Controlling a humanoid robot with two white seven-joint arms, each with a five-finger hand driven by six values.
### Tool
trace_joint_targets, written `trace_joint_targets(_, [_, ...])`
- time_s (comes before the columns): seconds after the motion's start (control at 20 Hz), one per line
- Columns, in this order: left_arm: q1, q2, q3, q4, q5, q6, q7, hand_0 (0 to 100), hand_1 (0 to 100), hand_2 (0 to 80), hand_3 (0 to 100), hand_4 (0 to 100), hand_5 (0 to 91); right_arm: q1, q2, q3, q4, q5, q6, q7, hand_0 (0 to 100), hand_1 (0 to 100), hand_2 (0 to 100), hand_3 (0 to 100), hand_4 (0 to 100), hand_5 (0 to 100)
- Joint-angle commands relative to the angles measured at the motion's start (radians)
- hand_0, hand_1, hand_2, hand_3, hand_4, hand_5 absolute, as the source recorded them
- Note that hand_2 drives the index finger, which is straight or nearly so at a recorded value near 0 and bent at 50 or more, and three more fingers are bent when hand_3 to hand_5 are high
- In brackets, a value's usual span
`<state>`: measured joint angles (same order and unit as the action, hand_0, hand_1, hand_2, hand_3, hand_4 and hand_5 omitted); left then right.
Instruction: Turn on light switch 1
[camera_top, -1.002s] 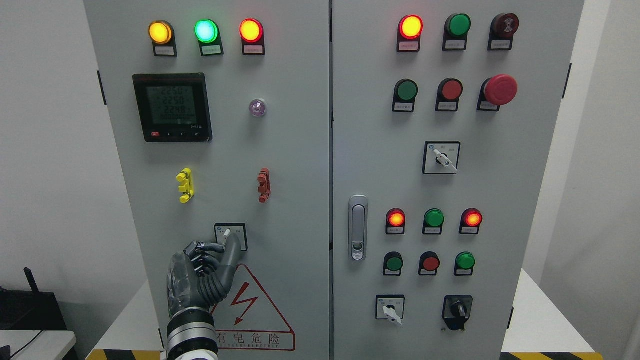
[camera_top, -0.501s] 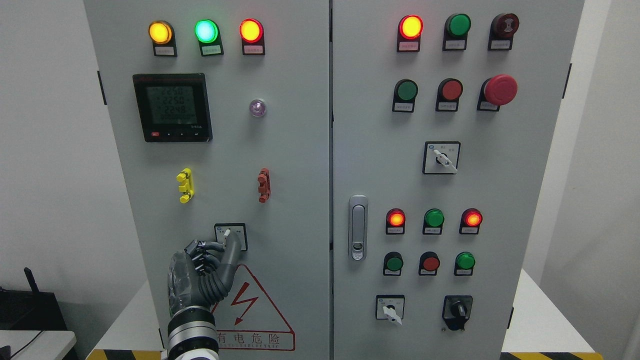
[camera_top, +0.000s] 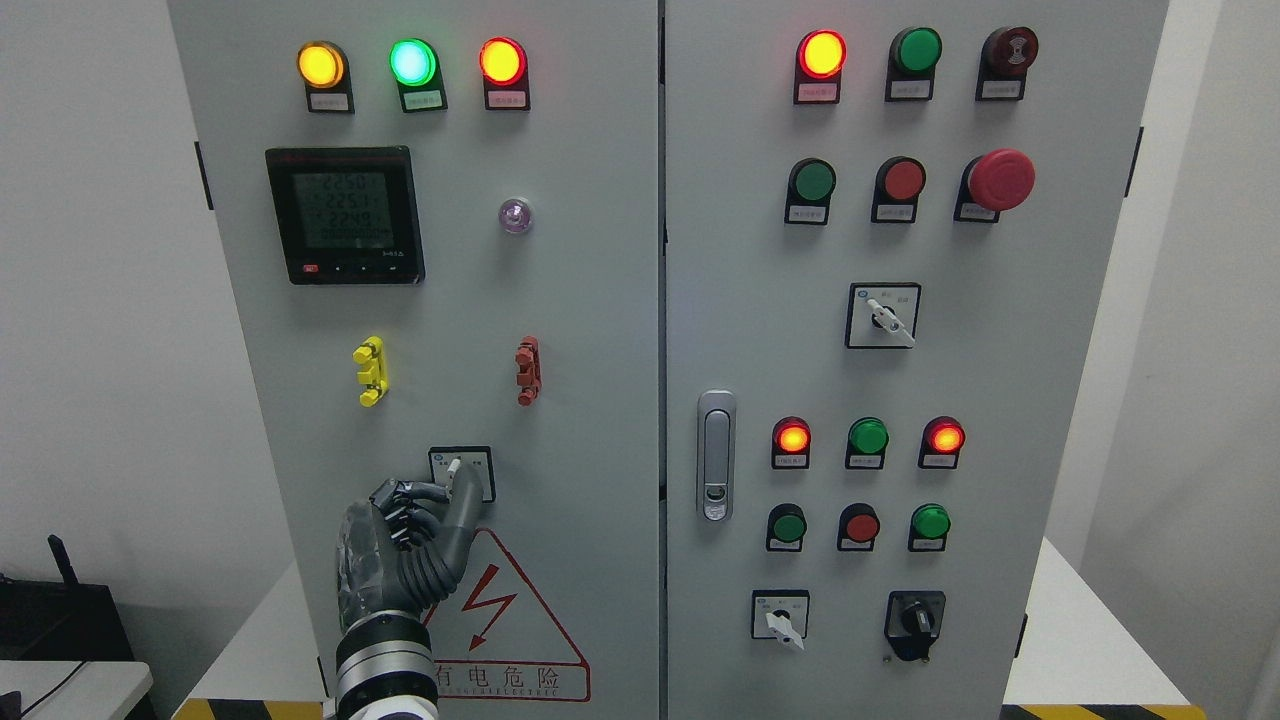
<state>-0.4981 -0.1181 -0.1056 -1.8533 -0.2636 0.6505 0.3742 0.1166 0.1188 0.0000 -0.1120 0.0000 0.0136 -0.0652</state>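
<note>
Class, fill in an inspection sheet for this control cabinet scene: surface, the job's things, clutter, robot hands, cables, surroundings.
Surface: grey two-door cabinet, doors shut.
Job's things: rotary switch low on the left door, its white lever partly hidden by fingers.
Clutter: nothing seen on the panel; digital meter lit, red emergency button on the right door.
Robot hands: left robot hand at the switch, fingers on the lever; right robot hand not in view.
Cables: a thin dark cable at lower left, by the black device.
Surroundings: white wall, black device at lower left, red warning triangle below the switch.
</note>
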Motion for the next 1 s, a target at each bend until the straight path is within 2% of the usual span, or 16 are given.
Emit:
trace_joint_targets(0.0, [0.0,0.0,-0.002,0.0,0.001,0.0,0.0,37,49,59.0,92,95,86.2,0.0,-0.001,0.017,0.0,-0.025,0.0,0.001,12,39,0,0,0,0])
trace_joint_targets(0.4, [-0.002,0.0,-0.002,0.0,0.001,-0.002,0.0,43,47,60.2,93,95,86.1,0.0,-0.001,0.017,0.0,-0.025,0.0,0.001,12,39,0,0,0,0])
trace_joint_targets(0.95, [-0.002,0.0,-0.002,0.0,0.006,-0.002,-0.001,53,37,63.6,95,96,86.1,0.0,-0.001,0.017,0.0,-0.025,0.0,0.001,12,39,0,0,0,0])
